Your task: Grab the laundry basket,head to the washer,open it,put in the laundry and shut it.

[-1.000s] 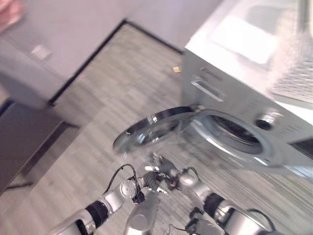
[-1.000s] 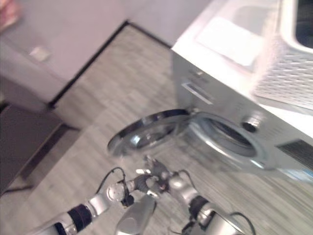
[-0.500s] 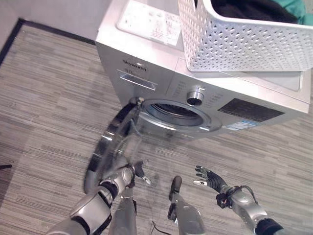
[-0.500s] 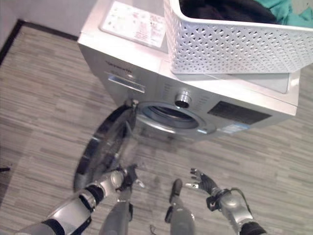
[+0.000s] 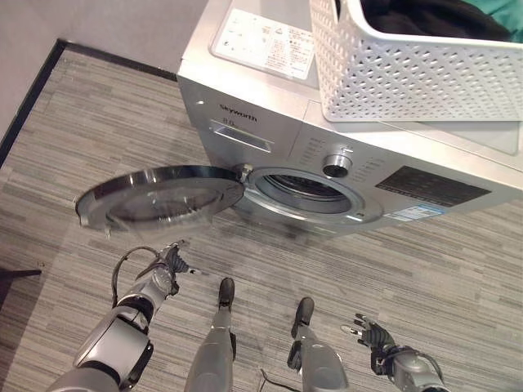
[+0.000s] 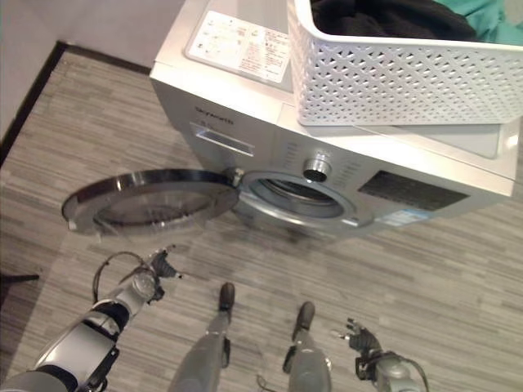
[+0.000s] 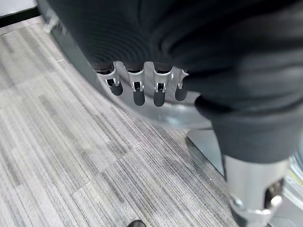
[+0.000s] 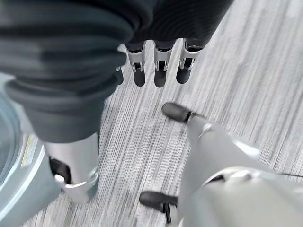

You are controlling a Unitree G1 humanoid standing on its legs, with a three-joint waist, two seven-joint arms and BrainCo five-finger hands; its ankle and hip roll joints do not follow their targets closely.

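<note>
With the washer door [image 5: 159, 194] swung wide above the empty, slack-fingered left hand [image 5: 167, 263], both it and the loose-fingered right hand [image 5: 372, 333] should lift to the laundry [image 5: 425, 16] in the basket [image 5: 409, 69] well above them.

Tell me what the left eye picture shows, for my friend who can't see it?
A silver washer stands with its round door swung wide open over the grey wood-look floor. A white laundry basket with dark clothes inside sits on top of the washer. The robot's left hand hangs empty below the door, and its right hand is well above the floor, fingers relaxed.
</note>
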